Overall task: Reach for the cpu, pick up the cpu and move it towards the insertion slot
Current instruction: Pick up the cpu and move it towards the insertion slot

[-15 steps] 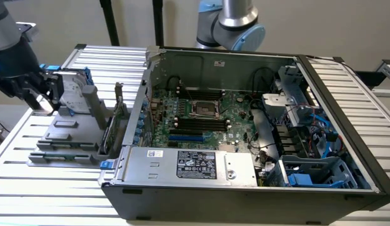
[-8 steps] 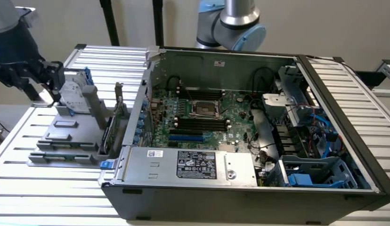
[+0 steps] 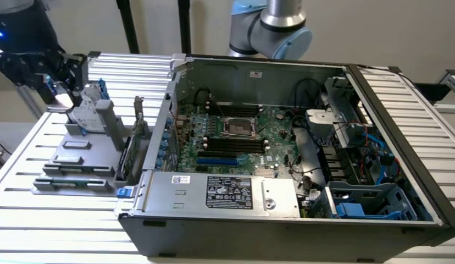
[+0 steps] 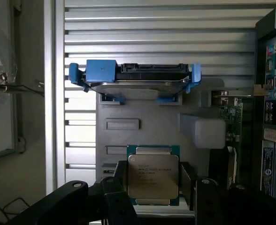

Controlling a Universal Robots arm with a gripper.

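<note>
Here, cpu (image 4: 153,174) between claw (image 4: 153,187) fingers, claw pinching cpu by its edges

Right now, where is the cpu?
In the wrist view the cpu sits between the gripper's fingers, above the grey parts holder, near the blue-railed hard drive.

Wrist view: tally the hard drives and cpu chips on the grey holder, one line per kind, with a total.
Rectangular silver hard drive with blue rails: 1
Small square silvery-grey metal-topped cpu chip: 1
Total: 2
</note>
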